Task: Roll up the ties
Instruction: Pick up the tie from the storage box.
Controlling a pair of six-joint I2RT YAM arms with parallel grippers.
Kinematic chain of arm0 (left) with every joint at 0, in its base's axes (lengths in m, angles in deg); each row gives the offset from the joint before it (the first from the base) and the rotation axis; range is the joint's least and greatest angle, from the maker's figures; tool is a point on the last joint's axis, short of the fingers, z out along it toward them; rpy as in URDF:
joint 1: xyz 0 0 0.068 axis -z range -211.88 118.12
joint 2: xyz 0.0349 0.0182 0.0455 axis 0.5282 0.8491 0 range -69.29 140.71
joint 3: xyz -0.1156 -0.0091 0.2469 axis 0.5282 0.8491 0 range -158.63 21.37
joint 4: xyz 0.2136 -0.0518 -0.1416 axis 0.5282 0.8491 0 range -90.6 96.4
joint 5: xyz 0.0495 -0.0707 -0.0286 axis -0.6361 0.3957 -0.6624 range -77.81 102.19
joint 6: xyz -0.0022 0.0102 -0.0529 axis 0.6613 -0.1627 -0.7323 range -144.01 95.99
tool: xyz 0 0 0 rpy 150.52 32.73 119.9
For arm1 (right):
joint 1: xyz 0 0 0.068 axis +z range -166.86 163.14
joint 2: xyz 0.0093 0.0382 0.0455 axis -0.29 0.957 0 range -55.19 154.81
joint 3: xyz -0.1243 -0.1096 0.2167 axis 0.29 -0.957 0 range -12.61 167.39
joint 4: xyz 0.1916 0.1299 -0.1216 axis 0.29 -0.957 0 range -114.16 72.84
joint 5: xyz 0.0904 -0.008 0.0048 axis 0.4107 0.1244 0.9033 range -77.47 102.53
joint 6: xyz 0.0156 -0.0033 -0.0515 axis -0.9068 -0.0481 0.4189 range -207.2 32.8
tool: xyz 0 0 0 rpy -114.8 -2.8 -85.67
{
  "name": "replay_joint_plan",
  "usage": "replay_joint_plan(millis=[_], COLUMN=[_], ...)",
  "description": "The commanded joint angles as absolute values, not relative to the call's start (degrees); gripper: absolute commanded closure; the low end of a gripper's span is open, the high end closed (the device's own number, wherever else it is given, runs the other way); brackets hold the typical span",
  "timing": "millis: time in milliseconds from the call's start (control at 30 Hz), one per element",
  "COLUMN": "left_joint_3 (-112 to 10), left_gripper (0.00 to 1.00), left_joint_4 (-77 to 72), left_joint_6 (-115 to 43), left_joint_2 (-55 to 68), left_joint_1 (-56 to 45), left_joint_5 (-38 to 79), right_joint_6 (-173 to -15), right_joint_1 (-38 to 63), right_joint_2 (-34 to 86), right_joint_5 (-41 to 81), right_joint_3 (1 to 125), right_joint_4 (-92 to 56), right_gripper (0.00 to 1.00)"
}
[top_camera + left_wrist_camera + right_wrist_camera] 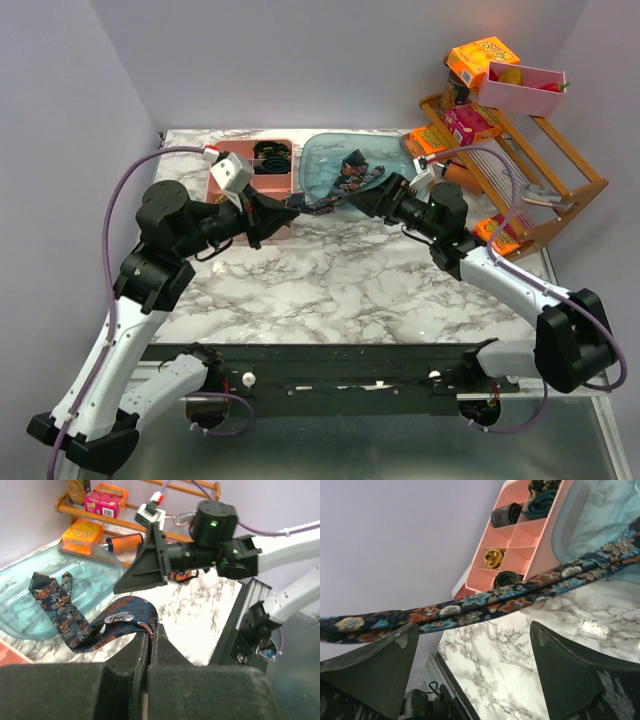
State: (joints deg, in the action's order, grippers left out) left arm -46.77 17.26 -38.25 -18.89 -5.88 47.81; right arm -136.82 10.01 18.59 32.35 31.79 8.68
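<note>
A floral necktie (75,615) is drawn out between the two arms at the far middle of the counter (350,280). Its far part lies in the translucent blue tray (318,160), and its near part is lifted off the marble. The left pincer (150,632) is shut tight on the near end, where the fabric is folded over into one loose loop beside the fingers. The right pincer (473,627) is spread wide. In its own view the tie runs across the gap just beyond the fingertips and is gripped by neither, so the tie is held by the left side alone.

At the far left, the pink divided organizer (530,535) is partly filled. Rolled ties (493,557) are seen in several compartments: a gold one, a teal one and at least two dark ones. That share of the work is judged finished.

The floral tie is judged to be barely started. Only the single fold at the left pincer can be made out, and most of the length is unrolled. The winding into a tight coil and the placing into a free compartment are left to do. Whether a second tie is bunched in the tray with this one cannot be told
</note>
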Motion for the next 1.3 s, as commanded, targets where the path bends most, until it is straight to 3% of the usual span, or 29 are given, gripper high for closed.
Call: replay_joint_plan(millis=[0, 700, 1267], left_joint_3=[-49.99, -50.79, -50.7], left_gripper=[1.0, 1.0, 1.0], left_joint_4=[25.67, 26.2, 24.54], left_joint_6=[-35.7, -38.95, -40.35], left_joint_2=[-23.93, -31.84, -35.18], left_joint_1=[-5.78, -5.78, -5.78], left_joint_5=[48.13, 61.76, 66.85], right_joint_6=[-140.72, -149.6, -153.12], right_joint_1=[9.68, 14.08, 14.61], right_joint_2=[22.77, 42.72, 51.42], right_joint_5=[36.52, 45.49, 43.38], right_joint_3=[32.38, 40.47, 45.13], right_joint_4=[9.64, 11.58, 14.13], right_gripper=[0.0, 0.0, 0.0])
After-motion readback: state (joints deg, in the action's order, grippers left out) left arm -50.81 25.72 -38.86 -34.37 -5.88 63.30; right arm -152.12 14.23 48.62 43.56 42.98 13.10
